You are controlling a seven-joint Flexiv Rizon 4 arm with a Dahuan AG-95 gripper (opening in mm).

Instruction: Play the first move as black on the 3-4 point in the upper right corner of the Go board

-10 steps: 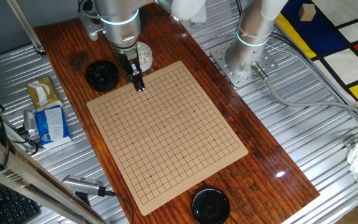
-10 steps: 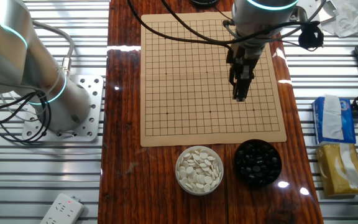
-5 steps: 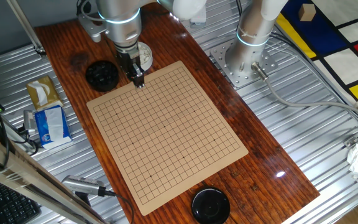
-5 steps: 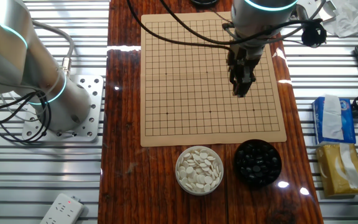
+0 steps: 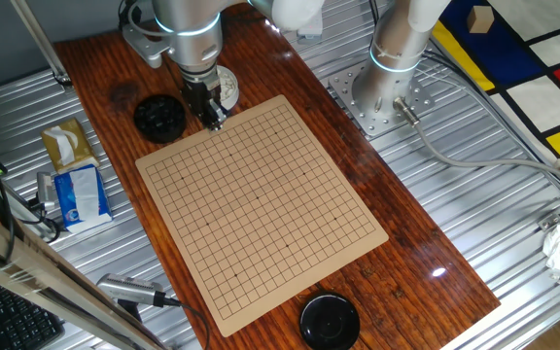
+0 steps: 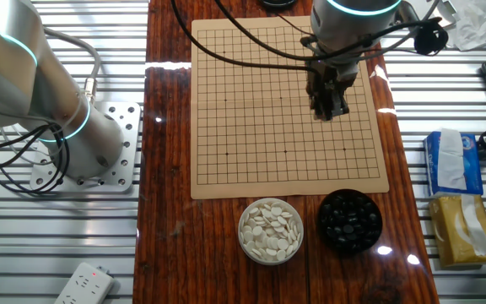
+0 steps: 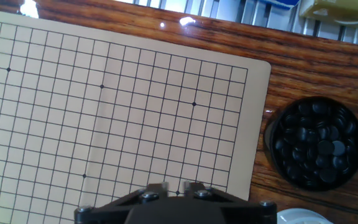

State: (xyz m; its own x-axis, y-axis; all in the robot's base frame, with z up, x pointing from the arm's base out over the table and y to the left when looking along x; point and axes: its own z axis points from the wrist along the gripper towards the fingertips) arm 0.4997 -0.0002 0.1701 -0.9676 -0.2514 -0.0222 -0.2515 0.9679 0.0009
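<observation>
The gripper point(image 6: 328, 111) hangs above the board point(image 6: 251, 127) near the bowl of black stones point(image 6: 350, 219). No stone shows on the grid, and the fingers are nearly together.

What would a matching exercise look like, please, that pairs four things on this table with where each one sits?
Things:
1. bowl of white stones
2. bowl of black stones
3. gripper
4. blue tissue pack

Places:
A. over the grid of the Go board
B. off the wooden tabletop, on ribbed metal
C. on the wood, the bowl nearer the tissue pack
D. on the wood, the bowl nearer the silver arm base

Pairs: 1-D, 2-C, 3-A, 4-B
</observation>
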